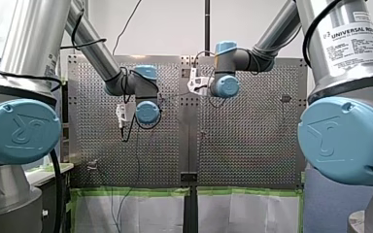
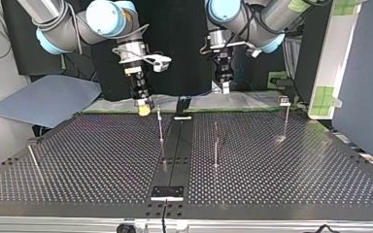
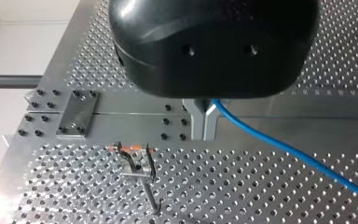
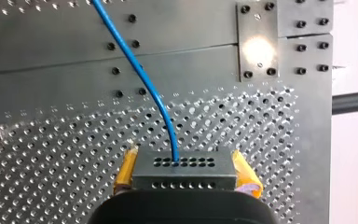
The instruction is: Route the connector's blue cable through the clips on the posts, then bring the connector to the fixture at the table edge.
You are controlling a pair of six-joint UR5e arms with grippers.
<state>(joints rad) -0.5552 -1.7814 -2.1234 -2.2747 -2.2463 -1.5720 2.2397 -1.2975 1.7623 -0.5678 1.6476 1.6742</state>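
Four thin posts rise from the tabletop (image 2: pixel 102 160), and those are what I must steer round. One post (image 2: pixel 160 124) stands just beside the centre strip (image 2: pixel 175 145), close to my right tool (image 2: pixel 144 109). A second post (image 2: pixel 216 145) stands across the strip, nearer the middle. A third post (image 2: pixel 285 119), with a clip (image 2: pixel 284 101) on top, is toward the corner by my left arm, and a fourth post (image 2: pixel 33 155) is at the opposite side edge. Between them the perforated surface lies open. Along the edge by the arms the blue cable (image 3: pixel 284 149) runs from my left tool (image 3: pixel 205 126), pinched between its fingers, toward the connector (image 4: pixel 184 168) clamped in my right tool, barring that gap.
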